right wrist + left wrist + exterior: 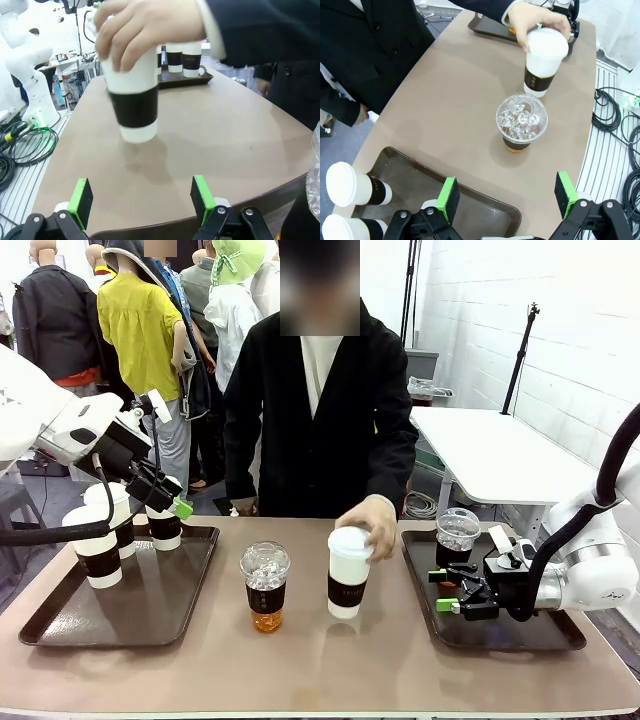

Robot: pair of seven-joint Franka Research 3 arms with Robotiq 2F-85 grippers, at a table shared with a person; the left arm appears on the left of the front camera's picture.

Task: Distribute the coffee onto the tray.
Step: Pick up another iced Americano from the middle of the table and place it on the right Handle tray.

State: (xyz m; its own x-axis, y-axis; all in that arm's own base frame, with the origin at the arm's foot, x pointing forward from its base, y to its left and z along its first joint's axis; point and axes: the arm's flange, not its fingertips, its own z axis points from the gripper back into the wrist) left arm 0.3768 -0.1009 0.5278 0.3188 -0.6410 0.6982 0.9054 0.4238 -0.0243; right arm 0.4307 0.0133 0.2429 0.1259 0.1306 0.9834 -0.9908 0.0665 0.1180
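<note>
Three white lidded coffee cups with dark sleeves (100, 545) stand on the left tray (60, 625). My left gripper (170, 502) hovers open over the tray, to the side of the cups; in the left wrist view it (507, 197) holds nothing, with two of the cups (355, 185) at the lower left. Mid-table stand a clear iced coffee (265, 587) (521, 122) and a white cup (348, 573) (545, 62) (134, 100) gripped at the lid by the person's hand (372, 523). My right gripper (447, 590) (141, 200) is open over the right tray (520, 635), facing that cup. Another iced coffee (457, 537) stands on this tray.
The person stands at the far side, centre. Bare brown tabletop (320, 660) lies between the trays. Cables (615, 110) lie on the floor beside the table. The front half of the right tray is bare.
</note>
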